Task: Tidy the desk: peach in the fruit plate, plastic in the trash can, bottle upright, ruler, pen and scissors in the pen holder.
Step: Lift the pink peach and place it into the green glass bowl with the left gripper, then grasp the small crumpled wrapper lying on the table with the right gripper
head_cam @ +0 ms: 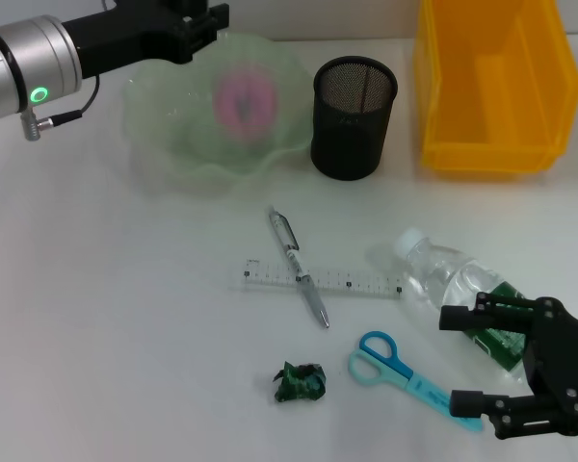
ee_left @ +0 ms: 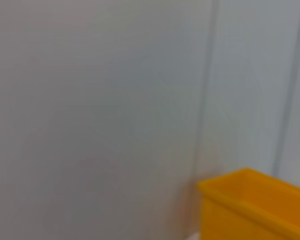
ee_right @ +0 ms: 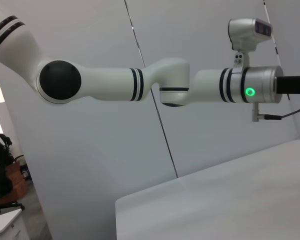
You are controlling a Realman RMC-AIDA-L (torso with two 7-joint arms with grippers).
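The peach [head_cam: 246, 101] sits in the green fruit plate [head_cam: 164, 144], under my left gripper [head_cam: 195, 21], whose fingers I cannot make out. My right gripper [head_cam: 467, 358] hangs spread wide and empty over the lying bottle [head_cam: 453, 289] and the scissors [head_cam: 395, 371]. The pen [head_cam: 299, 269] crosses the ruler [head_cam: 356, 282]; the crumpled plastic [head_cam: 300, 382] lies near

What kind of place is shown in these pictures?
Probably a robot test room staged as a desk: a plain white table against bare white walls, a white jointed robot arm, and a black mesh pen holder beside a yellow plastic bin.
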